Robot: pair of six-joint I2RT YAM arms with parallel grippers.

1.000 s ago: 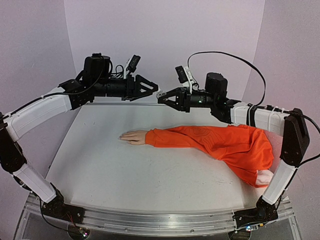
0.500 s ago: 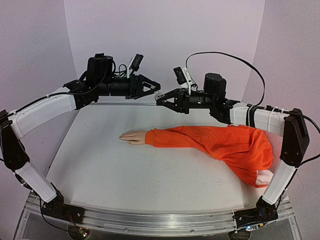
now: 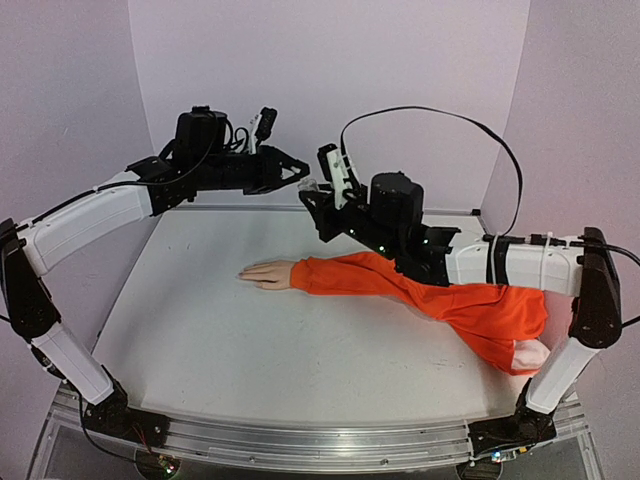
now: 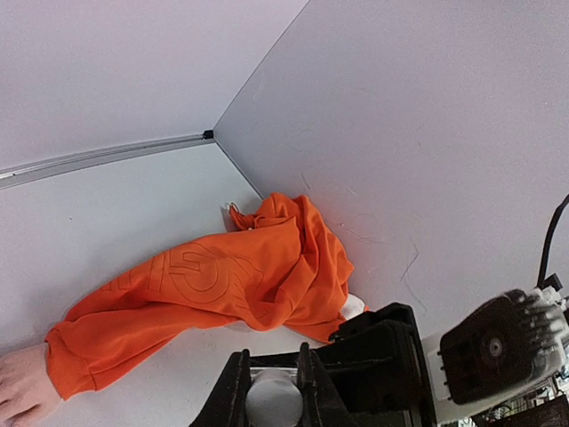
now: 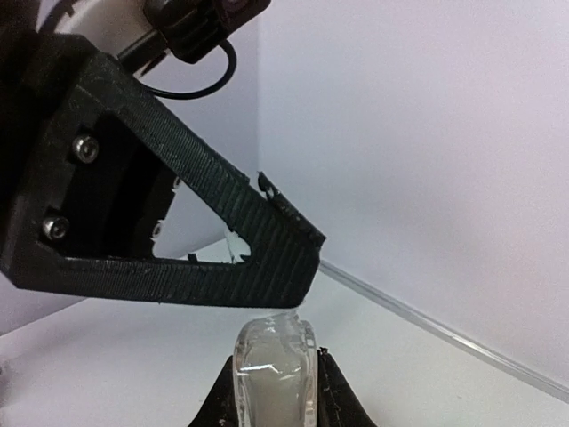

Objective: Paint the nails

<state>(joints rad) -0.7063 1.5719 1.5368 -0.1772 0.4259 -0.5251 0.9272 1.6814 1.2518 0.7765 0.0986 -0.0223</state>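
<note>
A pale mannequin hand [image 3: 265, 273] lies flat on the table, sticking out of an orange sleeve [image 3: 400, 275]. Its nails are too small to make out. Above the back of the table my two grippers meet tip to tip. My right gripper [image 3: 316, 196] is shut on a small clear bottle [image 5: 274, 382], which stands upright between its fingers. My left gripper [image 3: 302, 178] is shut on the bottle's round white cap [image 4: 273, 400]. In the right wrist view the left gripper's black finger [image 5: 196, 240] sits right over the bottle's top. The hand [image 4: 18, 391] and sleeve [image 4: 222, 285] lie below in the left wrist view.
The sleeve's bunched end [image 3: 505, 320] lies at the right, under my right forearm [image 3: 510, 262]. Pale walls stand at the back and both sides of the white table [image 3: 220, 340]. A black cable [image 3: 430, 112] loops above the right arm.
My left gripper has closed onto the cap. My right arm has swung left and dropped lower over the sleeve, with the bottle still in its grip.
</note>
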